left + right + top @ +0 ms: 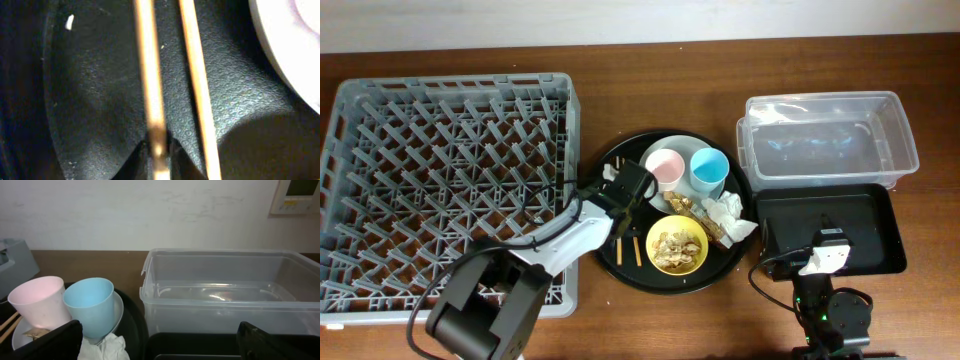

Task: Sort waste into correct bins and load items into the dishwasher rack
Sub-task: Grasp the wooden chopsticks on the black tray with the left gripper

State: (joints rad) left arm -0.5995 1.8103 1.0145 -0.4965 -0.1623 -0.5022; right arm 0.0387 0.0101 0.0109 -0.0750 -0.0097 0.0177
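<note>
My left gripper [623, 207] reaches onto the round black tray [720, 268]. In the left wrist view it is shut [159, 155] on one wooden chopstick [150, 75]. The second chopstick [197, 85] lies beside it on the tray, next to the pale plate's rim [295, 55]. The pink cup [665, 168] and light blue cup [708, 170] stand on the plate [684, 150]. The yellow bowl [699, 262] holds tan food scraps [672, 248]. The white tissue [730, 215] and gold wrapper [682, 204] lie beside it. My right gripper [160, 347] is open and empty over the black rectangular tray [870, 235].
The grey dishwasher rack [440, 150] fills the left side, close to the round tray's left edge. The clear tub [830, 140] stands behind the black rectangular tray. The right wrist view shows the tub [225, 295], pink cup [35, 300], blue cup [90, 305] and tissue [110, 347].
</note>
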